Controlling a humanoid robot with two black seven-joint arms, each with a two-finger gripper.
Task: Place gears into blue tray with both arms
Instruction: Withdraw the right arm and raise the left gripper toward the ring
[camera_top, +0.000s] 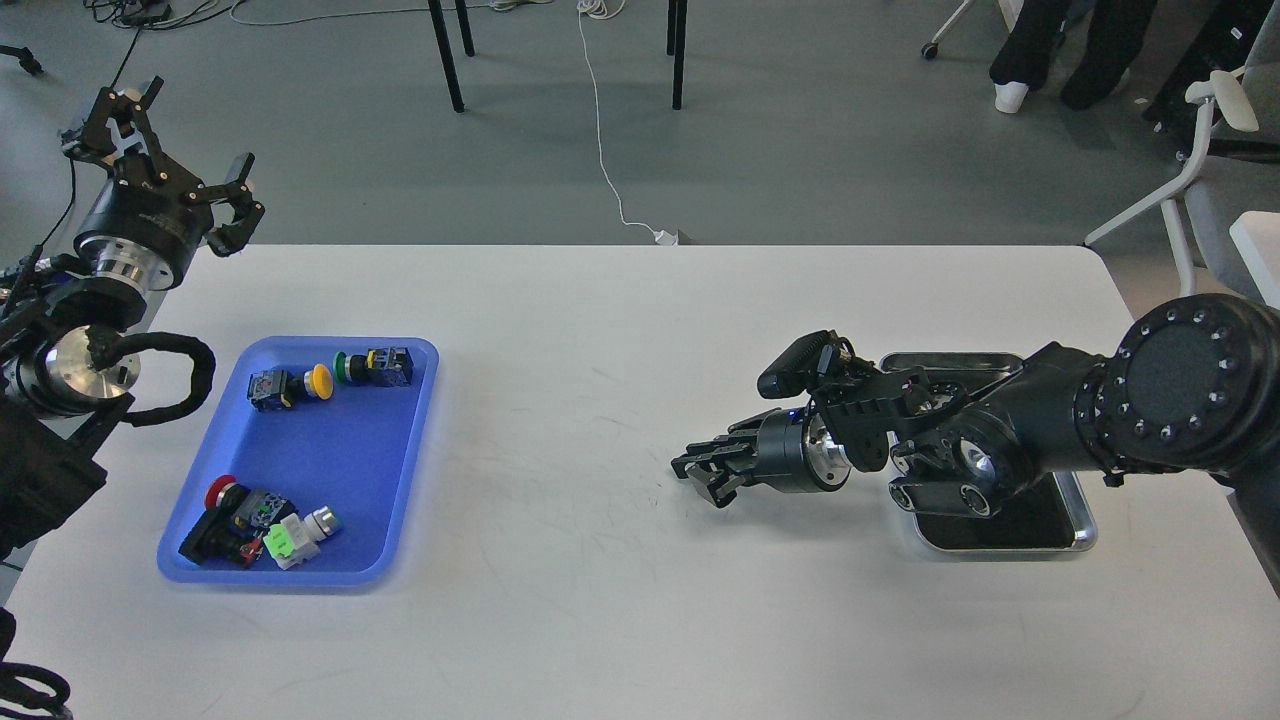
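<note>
White table (620, 420) in a grey-floored room: blue tray (330, 470) near left, holding only push-buttons (290, 385); no gears visible, perhaps hidden in the steel tray (1080, 520) right. Left gripper (180, 160) spread open, raised far left; right gripper (705, 470) low at centre, fingers indistinct, state unclear. Likely tiny, light, rigid: pinch across the rim.

Surface: white table (620, 330)
Left side: blue tray (400, 480), flat on the tabletop
Right side: steel tray (1085, 525), flat on the tabletop

Grey floor (800, 150) beyond the white table (620, 400), crossed by a white cable (600, 130) (black table legs (447, 55) behind).
</note>
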